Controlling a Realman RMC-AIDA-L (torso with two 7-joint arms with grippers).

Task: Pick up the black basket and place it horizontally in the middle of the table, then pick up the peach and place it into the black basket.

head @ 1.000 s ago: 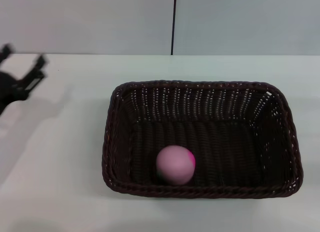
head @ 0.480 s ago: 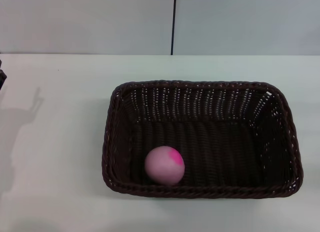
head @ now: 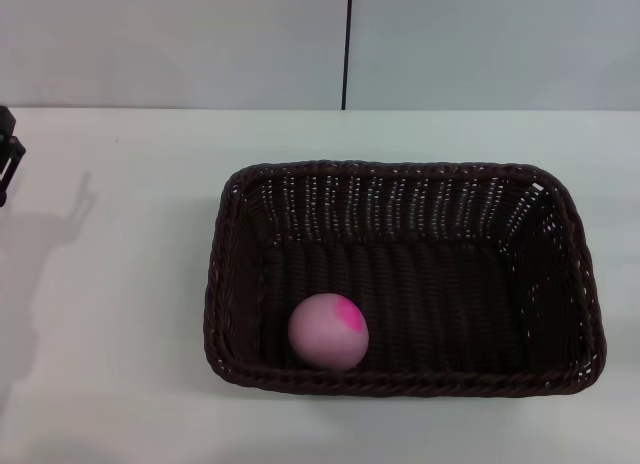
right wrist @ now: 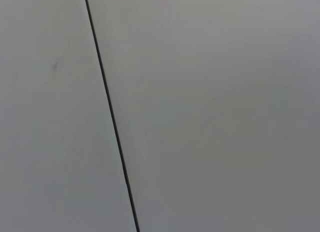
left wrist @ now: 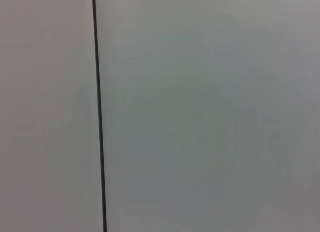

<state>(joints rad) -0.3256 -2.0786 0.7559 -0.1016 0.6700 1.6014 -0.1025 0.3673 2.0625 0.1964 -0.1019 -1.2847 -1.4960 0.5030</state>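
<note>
The black basket [head: 400, 184] lies lengthwise across the middle of the white table [head: 120, 314] in the head view. The peach [head: 328, 331] rests inside it, near the front left corner, with its magenta patch on the upper right. Only a small dark part of my left gripper [head: 8, 159] shows at the far left edge, well away from the basket. My right gripper is out of view. Both wrist views show only a plain grey wall with a thin dark seam.
A grey wall with a vertical dark seam [head: 347, 44] stands behind the table's far edge. My left arm's shadow [head: 40, 234] falls on the table at the left.
My left gripper has pulled back to the left, almost out of the head view. The peach has rolled a little to the left inside the basket and come to rest.
</note>
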